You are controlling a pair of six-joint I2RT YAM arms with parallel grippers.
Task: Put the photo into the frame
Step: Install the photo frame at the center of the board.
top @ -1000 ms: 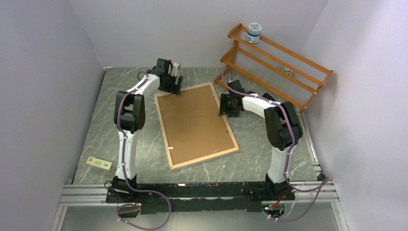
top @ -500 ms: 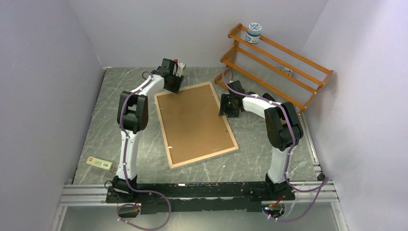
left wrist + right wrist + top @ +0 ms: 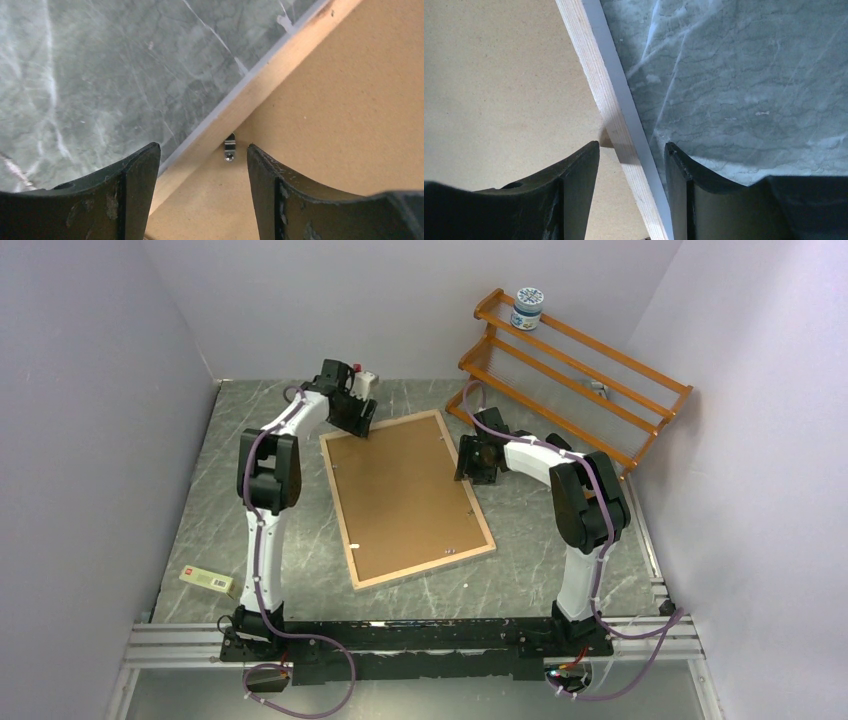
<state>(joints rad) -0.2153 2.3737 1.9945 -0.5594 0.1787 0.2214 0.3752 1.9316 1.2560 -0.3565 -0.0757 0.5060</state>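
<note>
The frame (image 3: 425, 568) lies face down on the table, its light wood back rim up. A brown hardboard backing panel (image 3: 405, 495) fills it. The photo is hidden. My left gripper (image 3: 362, 430) hangs open over the frame's far left corner. In the left wrist view this gripper (image 3: 202, 146) has its fingers either side of a small metal tab (image 3: 229, 149) at the rim (image 3: 280, 65). My right gripper (image 3: 465, 472) is at the frame's right side. In the right wrist view it (image 3: 632, 145) stands open astride the rim (image 3: 589, 55), holding nothing.
An orange wooden rack (image 3: 575, 370) leans at the back right, close behind the right arm, with a round jar (image 3: 527, 309) on its top shelf. A small flat box (image 3: 207, 580) lies at the near left. Walls enclose the table on three sides.
The left wrist swung a little toward the back right over the frame's corner, then came back. Its jaws narrowed. The right arm and the frame stayed put.
</note>
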